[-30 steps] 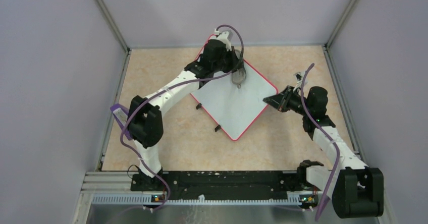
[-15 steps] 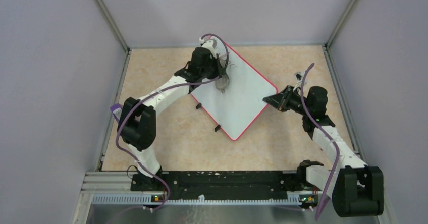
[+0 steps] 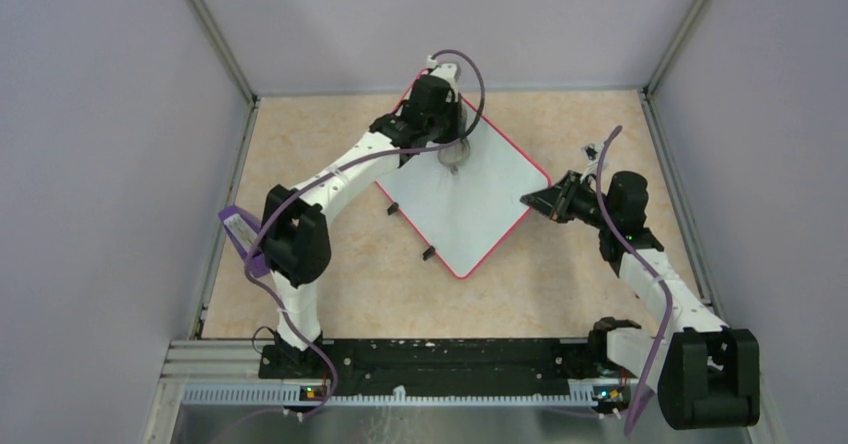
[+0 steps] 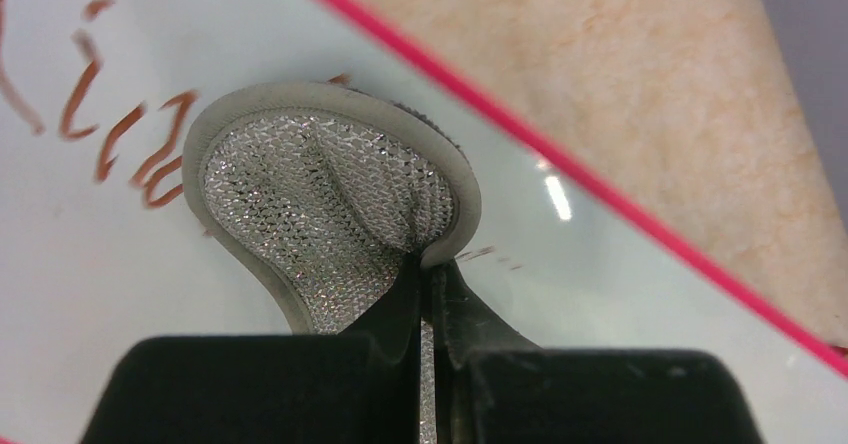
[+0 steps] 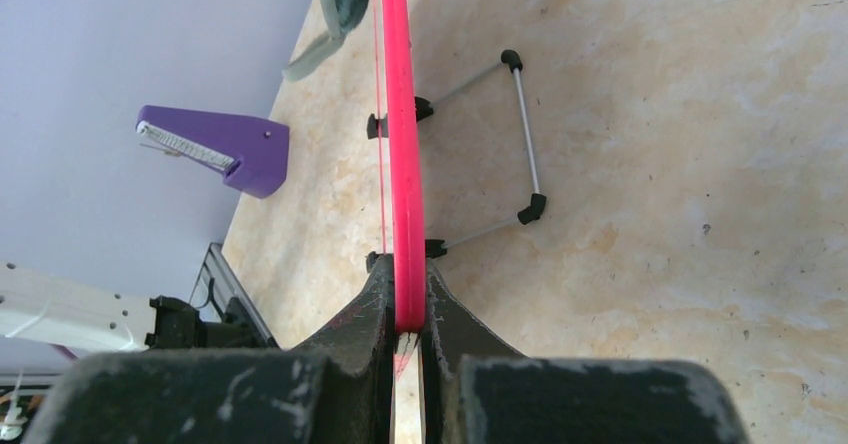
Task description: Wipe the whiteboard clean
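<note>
The whiteboard lies turned like a diamond on the table, white with a red-pink rim. My left gripper is shut on a small grey mesh wiping pad and presses it onto the board's upper part, near the far rim. Red-brown handwriting shows just left of the pad in the left wrist view. My right gripper is shut on the board's right corner; in the right wrist view its jaws clamp the red rim edge-on.
Two small black feet sit on the board's left edge, and a wire stand shows under it. A purple block is by the left arm. Grey walls close in the tan table on three sides.
My left gripper swept the pad left and down across the board, then back up to the right. The right gripper and the board have stayed put.
</note>
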Motion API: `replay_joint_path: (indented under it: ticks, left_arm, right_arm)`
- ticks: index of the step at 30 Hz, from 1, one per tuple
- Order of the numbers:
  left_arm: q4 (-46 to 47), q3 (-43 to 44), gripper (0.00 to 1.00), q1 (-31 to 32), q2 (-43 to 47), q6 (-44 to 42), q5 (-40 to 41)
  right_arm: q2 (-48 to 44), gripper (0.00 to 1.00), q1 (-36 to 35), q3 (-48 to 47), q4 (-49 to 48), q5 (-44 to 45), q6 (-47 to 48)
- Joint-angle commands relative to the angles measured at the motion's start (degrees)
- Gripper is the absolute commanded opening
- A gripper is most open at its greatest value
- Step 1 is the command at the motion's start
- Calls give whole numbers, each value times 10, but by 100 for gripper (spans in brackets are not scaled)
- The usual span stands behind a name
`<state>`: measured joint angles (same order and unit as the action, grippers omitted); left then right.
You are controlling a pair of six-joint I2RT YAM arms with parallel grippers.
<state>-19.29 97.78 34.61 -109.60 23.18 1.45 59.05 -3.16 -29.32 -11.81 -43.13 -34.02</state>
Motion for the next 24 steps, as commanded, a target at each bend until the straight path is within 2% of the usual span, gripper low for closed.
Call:
replay_joint_path:
  ticks: [1,4,9,16,18,21,24]
  left_arm:
    - [51,90,0,57,-33,-14,-27]
    - [58,113,0,66,-43,-25,-20]
    - [62,89,0,54,-45,-42,1]
    - [78,-28,0,-32,-11,-30,-11]
    - [87,-54,0,-65,-14,-28,-45]
    - [62,-48,0,-106,-40,-26,-72]
    - [45,-29,0,-122,-56,-30,-86]
  right_arm:
    - [20,0,-25,18,54,-11,72]
    - [19,0,-25,18,55,-10,72]
    - [19,0,-26,17,57,-10,72]
    - [21,0,-26,20,53,-10,72]
    - [23,0,-26,19,52,-11,72]
    - [22,0,-26,16,55,-13,71]
    - [16,0,-26,16,58,-13,72]
